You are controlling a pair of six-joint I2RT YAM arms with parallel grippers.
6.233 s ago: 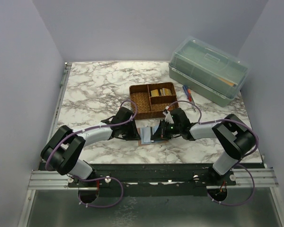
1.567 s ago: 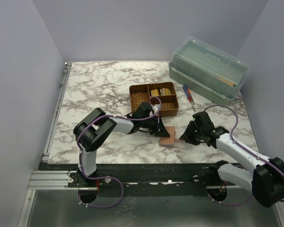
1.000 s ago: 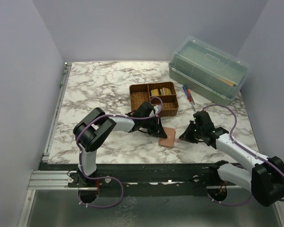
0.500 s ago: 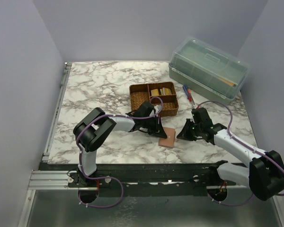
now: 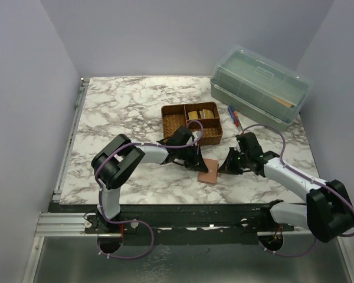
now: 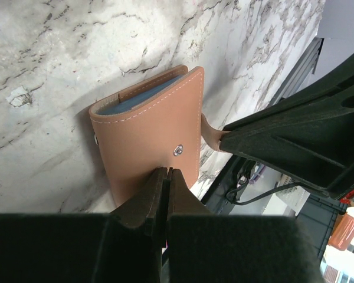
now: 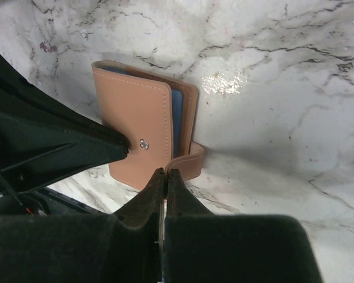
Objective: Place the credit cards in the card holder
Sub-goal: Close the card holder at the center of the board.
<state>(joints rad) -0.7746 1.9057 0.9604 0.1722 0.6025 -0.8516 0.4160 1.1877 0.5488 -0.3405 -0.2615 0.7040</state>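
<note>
Robot test cell: my arms (image 5: 147, 154) bolt to an aluminium rail (image 5: 65, 223) at the marble-pattern bench's (image 5: 124, 106) near edge; plain lilac panels (image 5: 23, 88) enclose three sides.

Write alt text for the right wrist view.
A tan leather folding card holder lies closed on the marble-patterned table, blue pockets showing at its edge, snap tab unfastened. The shut right end effector points at the tab from below; the left end effector meets the cover by the snap stud.

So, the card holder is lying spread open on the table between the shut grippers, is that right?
Not quite: the card holder is folded closed, as the right wrist view shows, on the table between the shut left gripper and right gripper.
</note>
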